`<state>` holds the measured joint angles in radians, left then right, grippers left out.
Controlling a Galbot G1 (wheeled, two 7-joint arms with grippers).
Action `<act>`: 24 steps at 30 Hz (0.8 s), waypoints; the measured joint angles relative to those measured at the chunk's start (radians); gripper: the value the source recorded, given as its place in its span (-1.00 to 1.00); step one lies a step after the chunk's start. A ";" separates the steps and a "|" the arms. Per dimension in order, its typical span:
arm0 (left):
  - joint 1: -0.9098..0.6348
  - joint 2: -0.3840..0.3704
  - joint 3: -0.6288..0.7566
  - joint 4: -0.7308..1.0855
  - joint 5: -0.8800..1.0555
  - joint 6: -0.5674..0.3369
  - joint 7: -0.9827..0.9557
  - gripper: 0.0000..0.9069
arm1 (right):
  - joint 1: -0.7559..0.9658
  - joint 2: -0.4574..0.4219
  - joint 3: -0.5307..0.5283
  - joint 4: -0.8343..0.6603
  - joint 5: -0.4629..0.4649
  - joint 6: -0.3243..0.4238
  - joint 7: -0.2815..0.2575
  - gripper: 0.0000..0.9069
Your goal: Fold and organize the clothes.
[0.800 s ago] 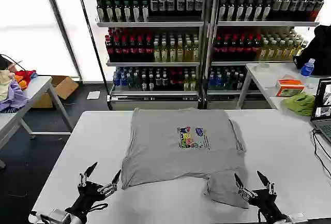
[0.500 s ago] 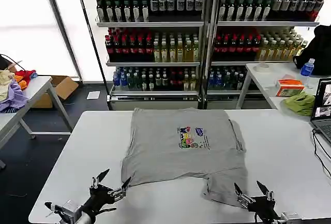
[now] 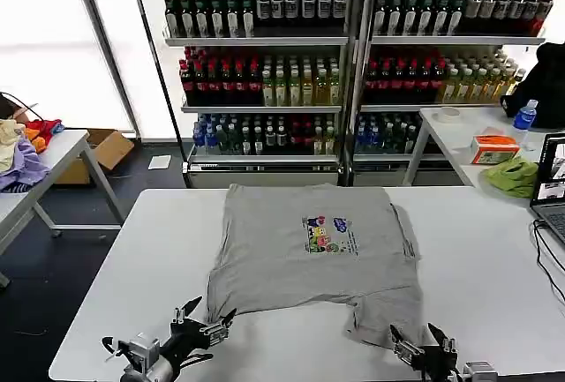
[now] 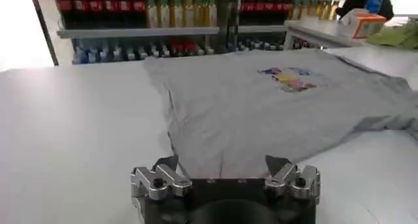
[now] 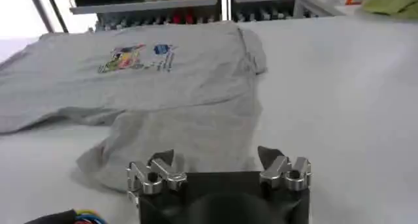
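Grey shirt (image 3: pixel 313 250) spread flat on the white bench (image 3: pixel 494 258) (print side up), left gripper (image 3: pixel 205 323) and right gripper (image 3: pixel 422 343) at its near edge, fingers spread wide, holding nothing.

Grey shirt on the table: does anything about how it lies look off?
Yes. The grey shirt is not flat: its near right corner is bunched into a rumpled flap by the right end effector, while the near left corner lies smooth by the left end effector. Both are open, holding nothing.
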<state>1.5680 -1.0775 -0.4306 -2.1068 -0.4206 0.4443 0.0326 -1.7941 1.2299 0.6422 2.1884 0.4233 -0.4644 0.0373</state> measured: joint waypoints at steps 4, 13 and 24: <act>-0.018 -0.006 0.013 0.025 0.026 -0.005 -0.001 0.56 | -0.012 0.005 -0.013 0.001 -0.014 0.006 -0.010 -1.00; -0.014 -0.031 0.030 0.068 0.119 -0.040 0.006 -0.98 | -0.037 0.009 -0.021 0.000 -0.033 0.031 -0.036 -1.00; -0.008 -0.061 0.033 0.094 0.174 -0.086 0.006 -1.00 | -0.048 -0.001 -0.015 0.003 -0.035 0.075 -0.074 -1.00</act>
<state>1.5596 -1.1383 -0.3981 -2.0124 -0.2470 0.3584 0.0388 -1.8417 1.2291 0.6271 2.1915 0.3878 -0.3889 -0.0370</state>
